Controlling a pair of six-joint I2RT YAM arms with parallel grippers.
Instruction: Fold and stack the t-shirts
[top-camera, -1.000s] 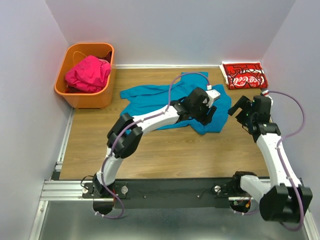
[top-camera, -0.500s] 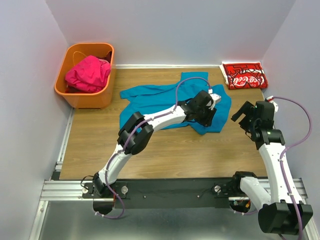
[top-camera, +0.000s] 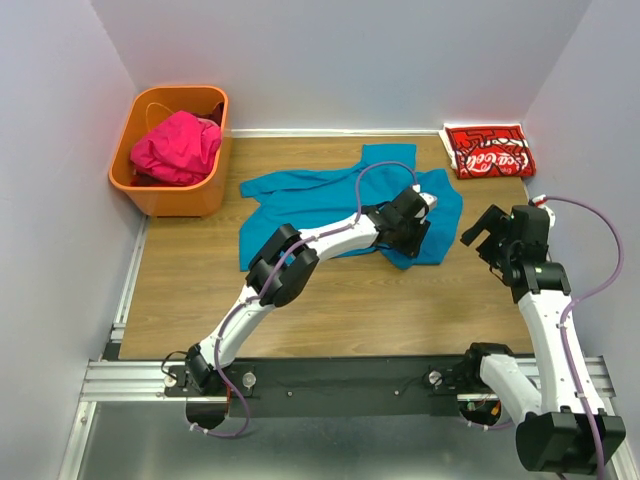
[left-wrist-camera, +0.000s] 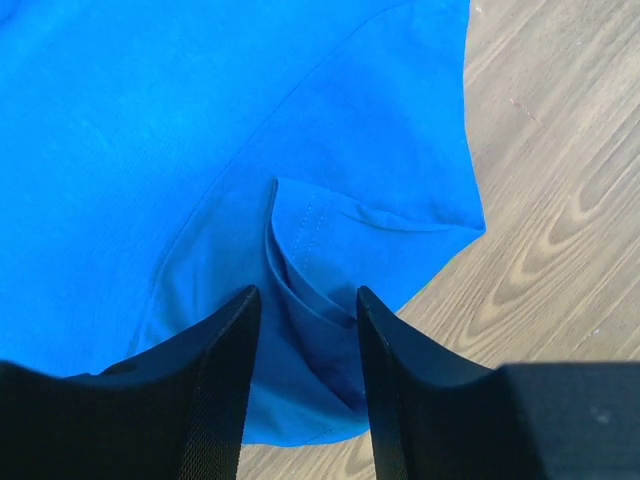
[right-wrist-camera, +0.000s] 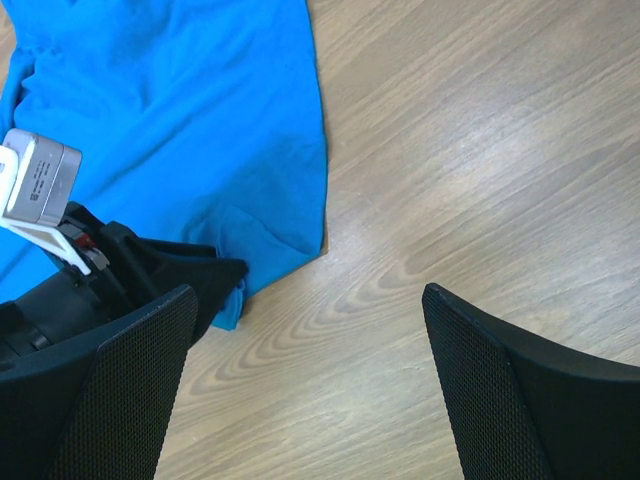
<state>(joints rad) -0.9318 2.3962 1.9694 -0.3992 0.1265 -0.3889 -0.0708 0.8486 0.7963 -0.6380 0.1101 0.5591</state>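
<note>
Red t-shirt (top-camera: 489, 151) with white Coca-Cola script, beyond right gripper (top-camera: 481, 229)

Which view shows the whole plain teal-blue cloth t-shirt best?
The top external view: the teal-blue t-shirt lies spread on the wooden table, mostly visible, the left arm crossing it. The left wrist view shows only a broad part of it, with a hem fold between the fingers of the left claw; the right wrist view only one edge and corner.
</note>
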